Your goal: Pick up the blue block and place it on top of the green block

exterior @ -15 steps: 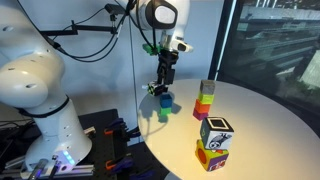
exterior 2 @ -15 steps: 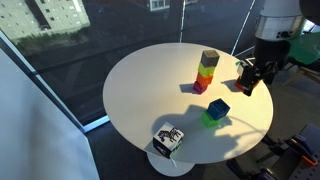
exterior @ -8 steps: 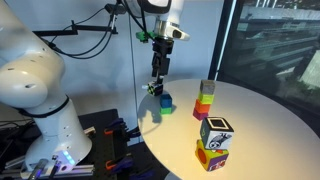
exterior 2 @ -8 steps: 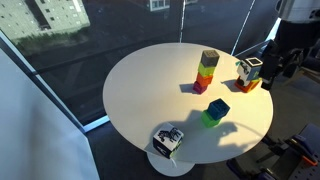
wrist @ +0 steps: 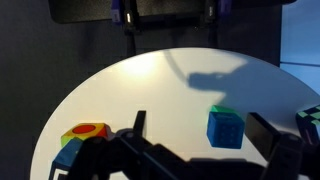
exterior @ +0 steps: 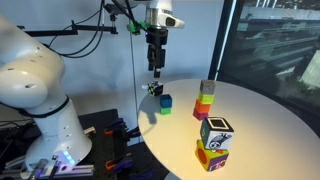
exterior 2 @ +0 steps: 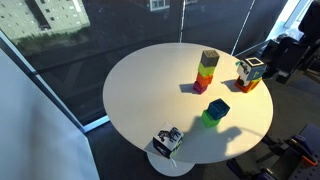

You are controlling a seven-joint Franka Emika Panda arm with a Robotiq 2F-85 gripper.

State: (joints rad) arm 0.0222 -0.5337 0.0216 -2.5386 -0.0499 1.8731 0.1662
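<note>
The blue block (exterior: 166, 100) rests on top of the green block (exterior: 164, 110) near the edge of the round white table (exterior: 250, 120). The stack also shows in an exterior view, blue (exterior 2: 219, 107) over green (exterior 2: 209, 120). In the wrist view the blue block (wrist: 226, 129) covers the green block (wrist: 222, 110) except for a thin sliver. My gripper (exterior: 156, 72) hangs well above the stack, open and empty. In the wrist view its fingers (wrist: 200, 132) are spread wide, with the stack far below between them.
A multicoloured block tower (exterior: 206, 98) (exterior 2: 207, 70) stands mid-table. Two stacked patterned cubes (exterior: 215, 143) (exterior 2: 249, 73) stand near the table edge. A small dark cube with white-green markings (exterior: 153, 88) (exterior 2: 168, 138) sits at the rim. A glass wall stands on one side of the table.
My gripper has risen up and sideways, away from the stack. The blue block stays on the green block and has not moved.
</note>
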